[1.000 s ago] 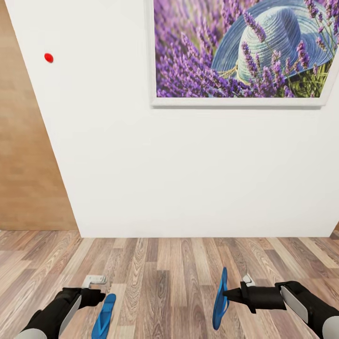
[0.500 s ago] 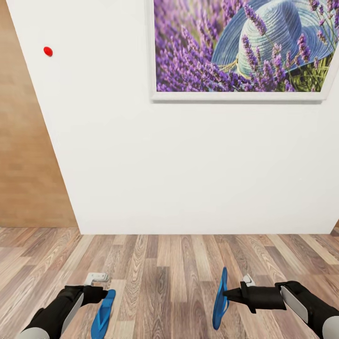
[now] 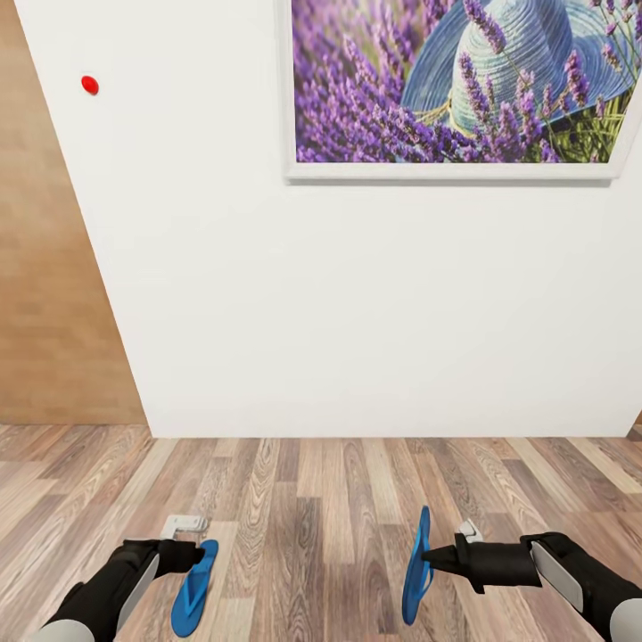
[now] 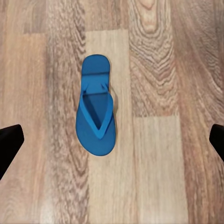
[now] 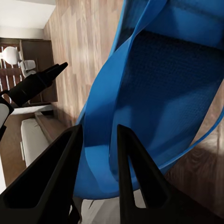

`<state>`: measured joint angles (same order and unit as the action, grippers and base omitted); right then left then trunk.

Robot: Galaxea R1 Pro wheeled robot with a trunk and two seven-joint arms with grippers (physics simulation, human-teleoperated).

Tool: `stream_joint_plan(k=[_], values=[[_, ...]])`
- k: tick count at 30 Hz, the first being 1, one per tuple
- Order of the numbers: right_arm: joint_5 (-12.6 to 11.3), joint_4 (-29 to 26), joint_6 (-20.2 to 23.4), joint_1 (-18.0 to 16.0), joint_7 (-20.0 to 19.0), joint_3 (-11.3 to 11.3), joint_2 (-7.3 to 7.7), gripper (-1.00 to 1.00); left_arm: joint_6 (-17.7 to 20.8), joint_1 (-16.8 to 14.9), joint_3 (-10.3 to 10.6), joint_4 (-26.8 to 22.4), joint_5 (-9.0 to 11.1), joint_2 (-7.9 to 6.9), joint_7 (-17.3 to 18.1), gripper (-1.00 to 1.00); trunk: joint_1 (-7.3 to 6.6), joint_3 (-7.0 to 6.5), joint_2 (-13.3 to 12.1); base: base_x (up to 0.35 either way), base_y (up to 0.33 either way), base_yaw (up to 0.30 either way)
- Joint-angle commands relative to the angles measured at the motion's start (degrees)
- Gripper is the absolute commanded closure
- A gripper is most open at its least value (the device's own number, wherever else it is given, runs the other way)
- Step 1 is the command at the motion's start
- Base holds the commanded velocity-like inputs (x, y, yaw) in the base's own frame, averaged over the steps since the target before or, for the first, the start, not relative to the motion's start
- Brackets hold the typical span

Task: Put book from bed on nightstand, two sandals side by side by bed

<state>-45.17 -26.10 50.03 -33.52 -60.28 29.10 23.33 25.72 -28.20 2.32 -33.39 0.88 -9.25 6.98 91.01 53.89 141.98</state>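
White wall [image 3: 357, 312] stands straight ahead of both arms, carrying one framed picture [image 3: 464, 85] of purple lavender and a blue hat, and one small red dot [image 3: 89, 85] off toward the left arm's side. Brown wood panelling [image 3: 45, 267] runs beside the wall on that side. Wood-plank floor [image 3: 312, 499] stretches bare between the grippers and the wall, with no furniture on it.

Two blue sandals are in sight. One sandal [image 4: 96, 108] lies flat on the planks, sole down and strap up, below the left gripper [image 4: 112, 140]; the left wrist view has it centred between the two dark fingertips, which stand wide apart and clear of it. In the head view it sits just inward of that gripper.

The other sandal [image 3: 416, 564] is held on edge, upright, off the floor. The right gripper [image 5: 95, 163] is clamped on it, dark fingers [image 5: 135, 177] pinching a strap.
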Motion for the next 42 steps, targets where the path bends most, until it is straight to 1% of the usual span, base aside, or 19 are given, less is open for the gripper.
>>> stream_joint_plan(k=[1,3,27,28,30,31,32,34,38,42], values=[[-0.4,0.0,0.3,-0.1,-0.2,0.3,0.05,1.00,0.3,0.0,0.2,-0.1,0.1,-0.06,0.1,-1.00,0.21,0.24,0.4,0.000,0.000,0.000],[-0.4,0.0,0.3,-0.1,-0.2,0.3,0.05,1.00,0.3,0.0,0.2,-0.1,0.1,-0.06,0.1,-1.00,0.65,0.60,1.2,0.000,0.000,0.000],[-0.8,-0.3,0.3,-0.1,-0.8,0.2,0.32,1.00,0.2,0.0,0.2,-0.2,0.1,0.01,0.0,-1.00,1.28,5.92,1.6,0.000,0.000,0.000],[-0.8,-0.4,0.3,-0.1,-1.3,0.2,0.35,1.00,0.2,0.0,0.2,-0.2,0.0,0.01,0.0,-1.00,1.30,6.14,1.6,0.000,0.000,0.000],[-0.9,-0.5,0.1,-0.1,-5.0,0.2,0.86,1.00,0.2,0.0,0.2,-0.2,0.1,-0.03,0.0,-1.00,1.35,6.58,1.6,0.000,0.000,0.000],[-0.9,-0.5,0.0,-0.1,-5.9,0.2,1.01,1.00,0.2,0.0,0.2,-0.2,0.1,-0.03,0.0,-1.00,1.38,6.81,1.6,0.000,0.000,0.000],[-0.8,-0.5,-0.1,-0.1,-8.6,0.2,1.39,1.00,0.2,0.0,0.2,-0.2,0.1,-0.05,0.0,-1.00,1.41,7.03,1.6,0.000,0.000,0.000],[-0.6,-0.4,-0.2,-0.1,-10.5,0.2,1.64,1.00,0.2,0.0,0.2,-0.2,0.1,-0.06,0.0,-1.00,1.46,7.47,1.7,0.000,0.000,0.000],[-0.5,-0.2,-0.3,-0.1,-11.7,0.3,1.78,1.00,0.2,0.0,0.2,-0.2,0.1,-0.06,0.0,-1.00,1.56,8.36,1.7,0.000,0.000,0.000],[-0.5,-0.2,-0.3,-0.1,-11.9,0.3,1.80,1.00,0.2,0.0,0.2,-0.2,0.1,-0.06,0.0,-1.00,1.66,9.24,1.8,0.000,0.000,0.000]])
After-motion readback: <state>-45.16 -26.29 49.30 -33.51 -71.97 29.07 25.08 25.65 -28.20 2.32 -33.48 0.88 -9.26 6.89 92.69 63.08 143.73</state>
